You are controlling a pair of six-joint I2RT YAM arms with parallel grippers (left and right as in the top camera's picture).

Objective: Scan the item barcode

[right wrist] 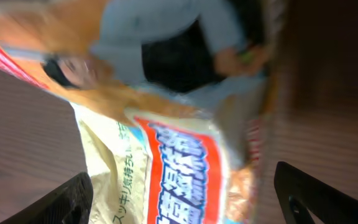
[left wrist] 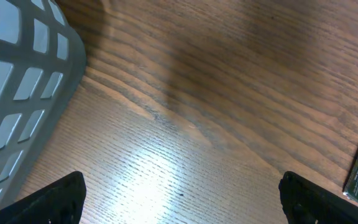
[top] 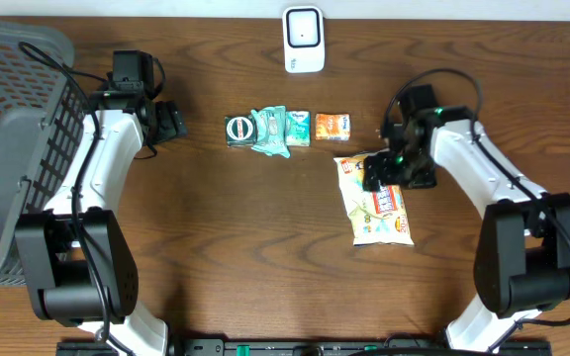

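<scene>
Dark wood table [top: 265,257], I saw overhead, carried the snack bag [top: 378,210] right of centre; only wrist cam showed R gripper [top: 372,173] spread wide astride it, L gripper [top: 176,121] released nr basket [top: 8,148].

Right hand [top: 377,172] over snack bag [top: 380,212]; scanner [top: 304,40] at far edge.

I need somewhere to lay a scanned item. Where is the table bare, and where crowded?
Bare: the wide stretch on the robot's side of the packet row, between the left arm and the snack bag. Also between basket and scanner. Crowded: the packet row and around the right gripper.
</scene>
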